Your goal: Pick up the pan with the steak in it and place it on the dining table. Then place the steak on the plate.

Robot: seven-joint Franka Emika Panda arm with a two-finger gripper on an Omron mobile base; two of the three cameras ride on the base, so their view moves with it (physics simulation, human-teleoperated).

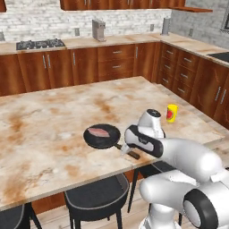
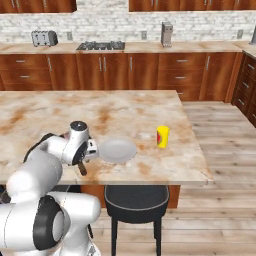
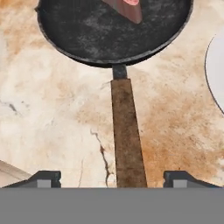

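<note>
My gripper [image 3: 112, 178] stands released astride the handle; the pan [image 1: 102, 136] rests near the table's [image 1: 40, 120] front edge. The steak [image 1: 99, 132] looks soft and slippery, so I would pinch it across its width.

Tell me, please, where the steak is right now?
The steak lies in the pan on the dining table, near its front edge in the left base view, just left of the arm.
</note>
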